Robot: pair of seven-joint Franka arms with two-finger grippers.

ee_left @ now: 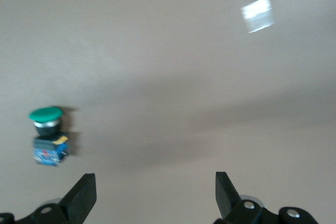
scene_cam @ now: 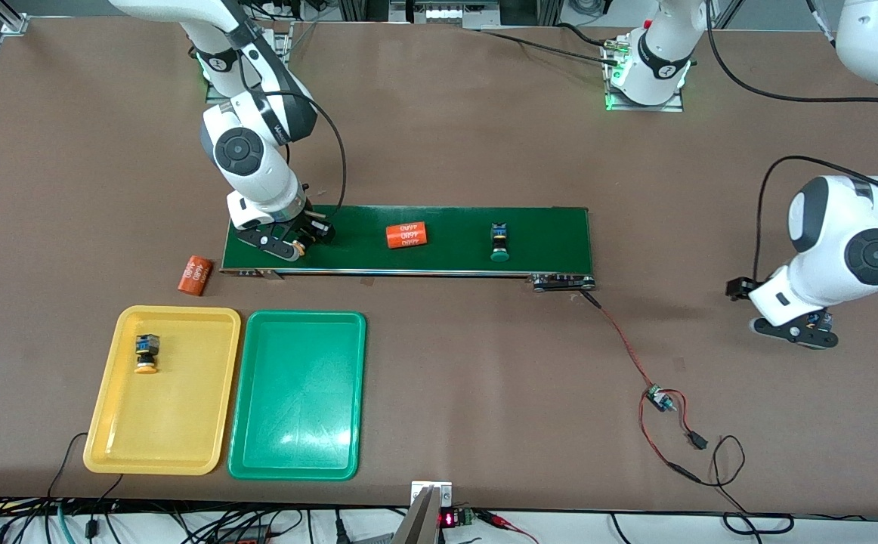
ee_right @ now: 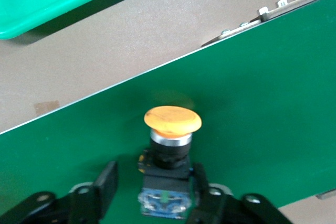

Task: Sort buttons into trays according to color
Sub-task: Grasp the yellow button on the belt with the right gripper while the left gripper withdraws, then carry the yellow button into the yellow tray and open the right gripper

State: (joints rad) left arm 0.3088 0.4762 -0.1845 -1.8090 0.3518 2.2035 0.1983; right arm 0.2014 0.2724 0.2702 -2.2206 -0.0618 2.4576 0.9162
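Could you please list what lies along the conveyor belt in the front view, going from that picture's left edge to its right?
right gripper around an orange button → orange cylinder → green button

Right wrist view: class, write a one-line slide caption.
Right gripper straddling an orange-capped button on the green conveyor belt, green tray nearby.

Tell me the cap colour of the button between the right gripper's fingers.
Orange-yellow; the button shows best in the right wrist view.
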